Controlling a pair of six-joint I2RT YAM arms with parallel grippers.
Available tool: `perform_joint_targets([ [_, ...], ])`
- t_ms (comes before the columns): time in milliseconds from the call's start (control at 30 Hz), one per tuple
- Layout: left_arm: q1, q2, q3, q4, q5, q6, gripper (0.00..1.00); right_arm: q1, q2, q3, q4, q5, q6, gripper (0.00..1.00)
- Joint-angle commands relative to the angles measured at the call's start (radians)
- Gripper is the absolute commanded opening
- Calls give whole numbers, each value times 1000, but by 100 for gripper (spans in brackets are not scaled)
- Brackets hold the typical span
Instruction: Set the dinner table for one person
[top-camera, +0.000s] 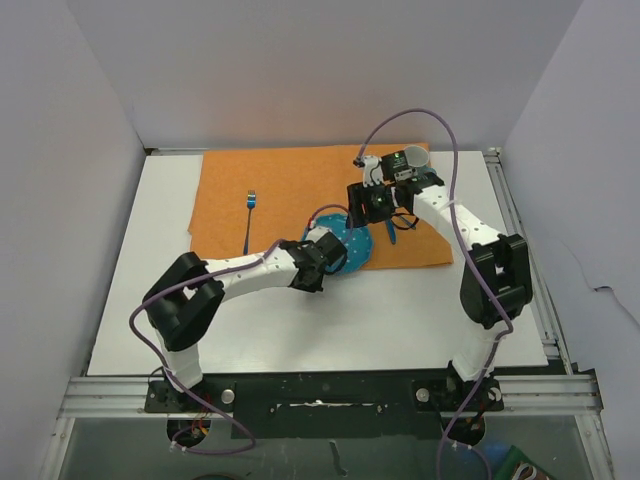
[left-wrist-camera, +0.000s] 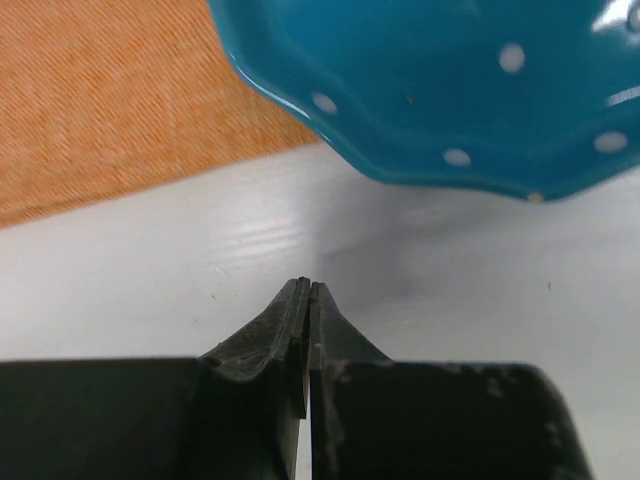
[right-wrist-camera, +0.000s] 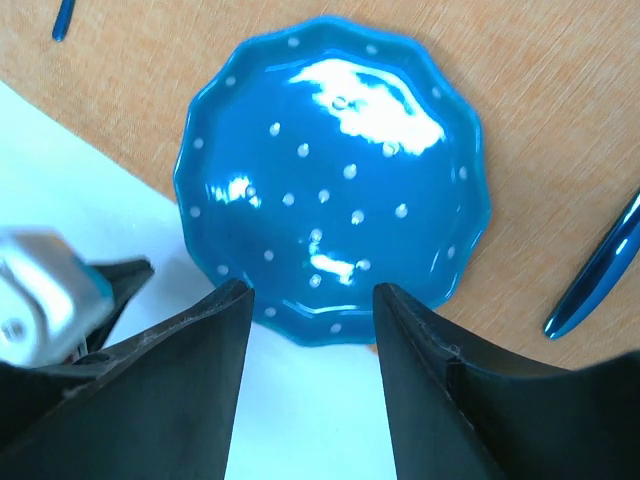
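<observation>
A blue plate with white dots (top-camera: 352, 247) lies mostly on the orange cloth (top-camera: 290, 185), its near edge over the white dinner table (top-camera: 330, 320); it also shows in the left wrist view (left-wrist-camera: 450, 90) and the right wrist view (right-wrist-camera: 330, 180). My left gripper (top-camera: 333, 256) is shut and empty (left-wrist-camera: 308, 287), low over the white tabletop (left-wrist-camera: 200, 260), just short of the plate's near rim. My right gripper (top-camera: 364, 218) is open and empty (right-wrist-camera: 310, 300), held above the plate's far edge. The left gripper's tip (right-wrist-camera: 110, 285) shows at the left of the right wrist view.
A blue utensil (top-camera: 249, 212) lies on the cloth to the plate's left. Another blue utensil (top-camera: 390, 231) lies on the cloth right of the plate, seen in the right wrist view (right-wrist-camera: 595, 275). A pale cup (top-camera: 416, 157) stands at the cloth's far right corner. White walls enclose the table.
</observation>
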Motion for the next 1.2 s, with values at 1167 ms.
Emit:
perform_joint_targets([
  [1167,296,-61,-32,352,132,174,27,59,-102,-352,91,184,114,51],
])
